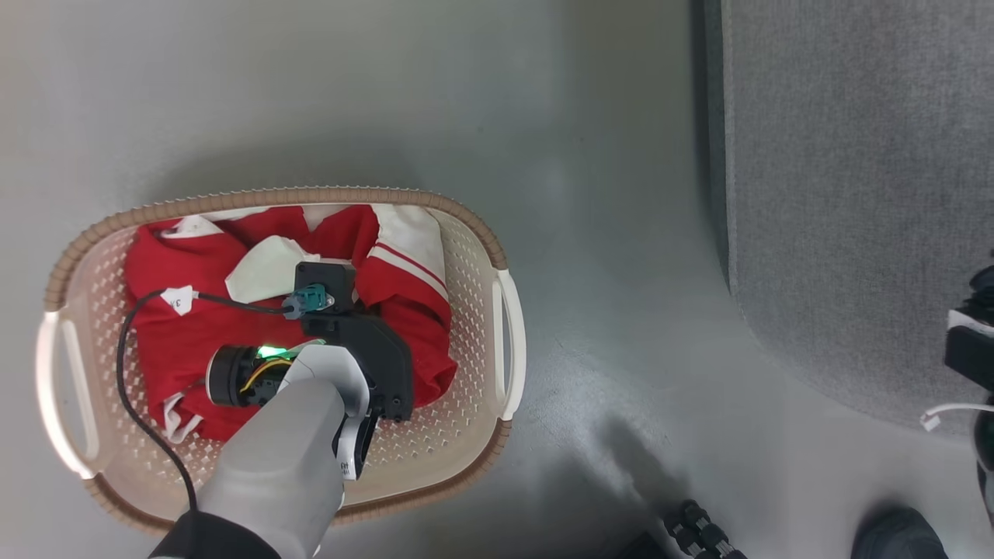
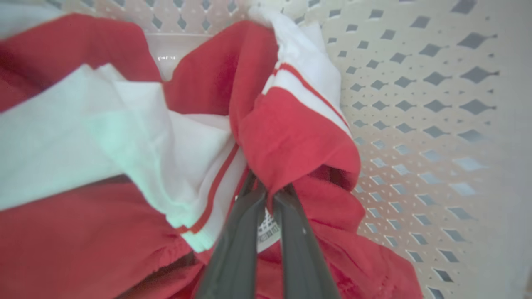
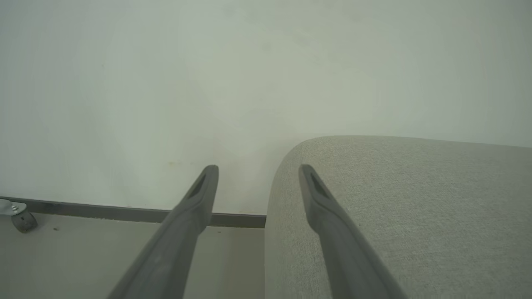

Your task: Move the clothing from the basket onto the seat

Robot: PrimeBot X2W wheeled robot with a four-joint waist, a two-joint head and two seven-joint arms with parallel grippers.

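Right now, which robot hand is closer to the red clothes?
The left. The left gripper is pinching the clothing inside the basket; the right gripper hangs open near the seat.

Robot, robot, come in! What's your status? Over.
Left pincer shut on red clothing inside the basket. Right pincer open, empty, by the seat. Just floor between basket and seat.
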